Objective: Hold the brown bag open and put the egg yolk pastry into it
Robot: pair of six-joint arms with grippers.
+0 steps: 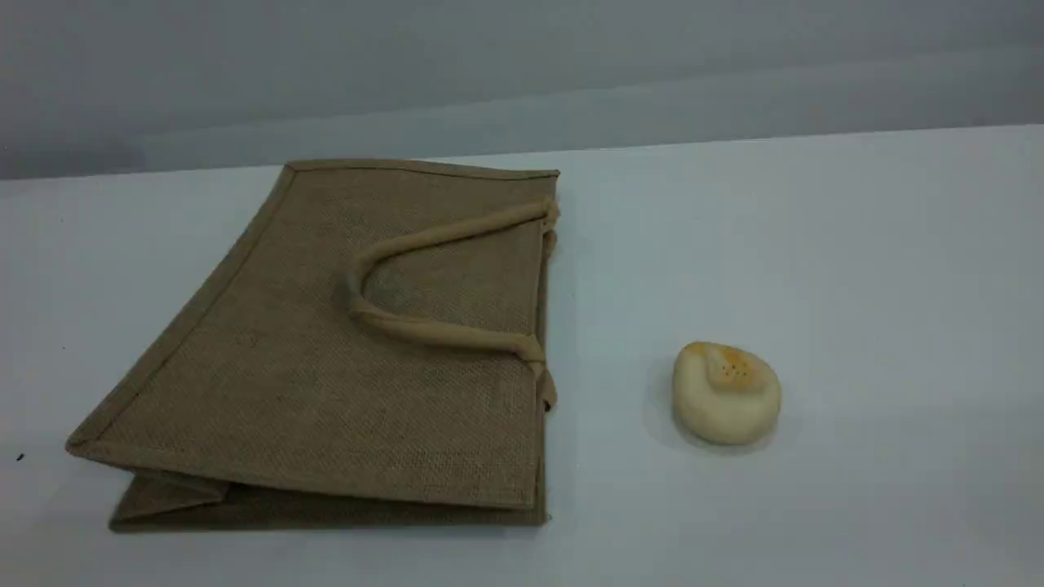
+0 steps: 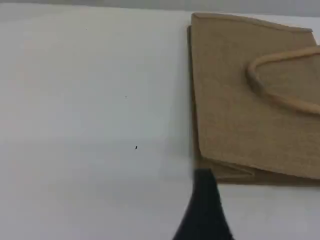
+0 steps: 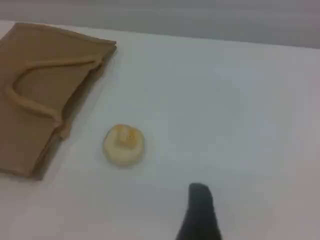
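The brown bag point(image 1: 326, 367) lies flat and closed on the left half of the white table, its mouth edge facing right. A beige loop handle point(image 1: 440, 330) is folded back over its top face. To the right of the bag, apart from it, sits the egg yolk pastry point(image 1: 726, 393), upright with its orange patch on top. Neither arm shows in the scene view. In the left wrist view a dark fingertip point(image 2: 204, 205) hangs over the table beside the bag's point(image 2: 250, 100) near corner. In the right wrist view a dark fingertip point(image 3: 199, 210) sits well short of the pastry point(image 3: 123, 145) and the bag point(image 3: 40, 95). Nothing is held.
The white table point(image 1: 856, 285) reaches back to a grey wall. A tiny dark speck point(image 2: 136, 147) lies on the table left of the bag.
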